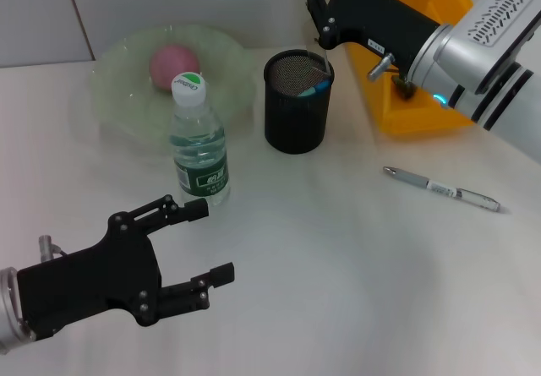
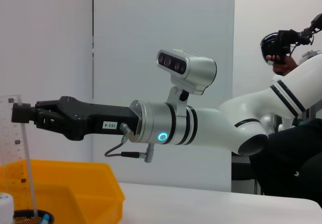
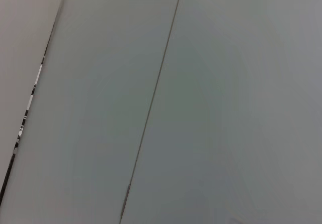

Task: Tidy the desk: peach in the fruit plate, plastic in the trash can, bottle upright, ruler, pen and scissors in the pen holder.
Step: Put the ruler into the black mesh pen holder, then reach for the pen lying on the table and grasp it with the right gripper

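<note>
A pink peach (image 1: 173, 63) lies in the pale green fruit plate (image 1: 118, 97). The bottle (image 1: 199, 144) stands upright in front of the plate. Above the black mesh pen holder (image 1: 297, 106), my right gripper (image 1: 324, 38) is shut on the clear ruler (image 2: 14, 133), whose lower end stands inside the holder (image 2: 30, 217). A blue item (image 1: 314, 89) also sits in the holder. The silver pen (image 1: 439, 188) lies on the table to the right. My left gripper (image 1: 215, 241) hovers open near the front left. Plastic and scissors are out of view.
A yellow bin (image 1: 423, 114) stands behind the right arm at the back right. A person sits in the far background of the left wrist view. The right wrist view shows only a grey wall.
</note>
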Available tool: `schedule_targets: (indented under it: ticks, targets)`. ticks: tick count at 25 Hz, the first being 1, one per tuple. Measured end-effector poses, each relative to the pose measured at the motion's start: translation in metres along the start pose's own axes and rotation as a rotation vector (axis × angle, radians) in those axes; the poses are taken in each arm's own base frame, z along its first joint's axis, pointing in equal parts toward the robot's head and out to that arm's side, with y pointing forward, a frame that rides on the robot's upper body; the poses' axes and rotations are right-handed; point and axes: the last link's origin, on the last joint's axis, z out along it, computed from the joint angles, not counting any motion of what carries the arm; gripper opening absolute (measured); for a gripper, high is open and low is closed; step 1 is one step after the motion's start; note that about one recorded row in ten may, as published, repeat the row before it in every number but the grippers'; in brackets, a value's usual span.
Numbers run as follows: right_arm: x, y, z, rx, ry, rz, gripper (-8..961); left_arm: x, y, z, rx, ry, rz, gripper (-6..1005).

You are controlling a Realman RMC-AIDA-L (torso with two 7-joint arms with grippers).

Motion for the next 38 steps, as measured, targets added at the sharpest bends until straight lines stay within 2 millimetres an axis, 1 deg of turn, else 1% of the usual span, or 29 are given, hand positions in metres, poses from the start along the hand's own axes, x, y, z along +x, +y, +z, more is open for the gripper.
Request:
schedule_targets:
  ticks: [11,26,32,34,36,37,38]
  targets:
    - [0.004,0.005,-0.001,-0.006,0.014,-0.024,5,0.002,-0.002,0.003,-0.007,0.002,0.009,762]
    - [0.006,0.006,-0.001,-0.01,0.024,-0.029,5,0.003,-0.004,0.005,-0.012,0.002,0.015,761]
    - [0.004,0.004,-0.004,-0.001,0.01,-0.028,169,0.004,-0.004,0.007,-0.015,0.003,0.017,761]
    - [0.003,0.003,-0.006,0.01,-0.007,-0.024,401,0.004,-0.004,0.007,-0.015,0.003,0.017,761]
    - [0.001,0.0,-0.01,0.021,-0.023,0.002,447,0.004,-0.004,0.007,-0.015,0.004,0.017,761]
    - [-0.003,-0.006,-0.015,0.026,-0.036,0.056,470,0.004,-0.004,0.007,-0.015,0.004,0.017,761]
    - [-0.003,-0.006,-0.015,0.026,-0.036,0.056,492,0.004,-0.004,0.007,-0.014,0.004,0.014,761]
